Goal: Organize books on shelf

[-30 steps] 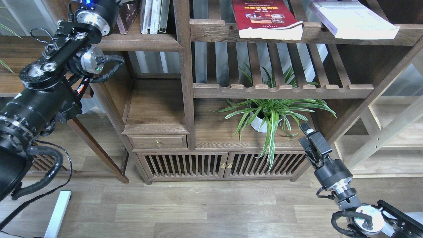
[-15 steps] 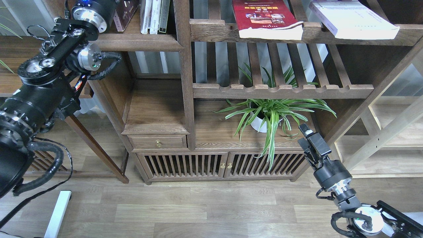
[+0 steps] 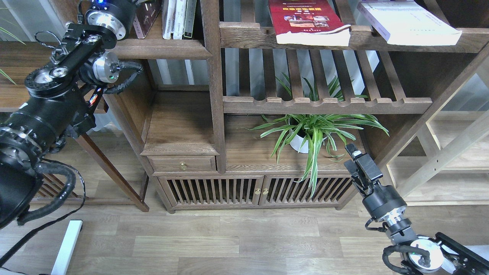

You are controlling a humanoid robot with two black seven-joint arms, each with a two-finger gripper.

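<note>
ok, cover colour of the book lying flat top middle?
Red cover with small photos, pages white at the edge; head view shows it.

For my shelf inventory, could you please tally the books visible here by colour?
Red book: 1
White book: 1
Dark maroon book: 1
Pale upright books: number unclear, spines cut off by the frame
Total clearly countable: 3

Maroon book [image 3: 147,17] on shelf [image 3: 160,49] upper left; two books [image 3: 307,21] lying on slatted rack [image 3: 344,38] right; plant [image 3: 315,131] below.

Open floor [image 3: 244,244] below; plant [image 3: 313,131] crowds the lower compartment.
</note>
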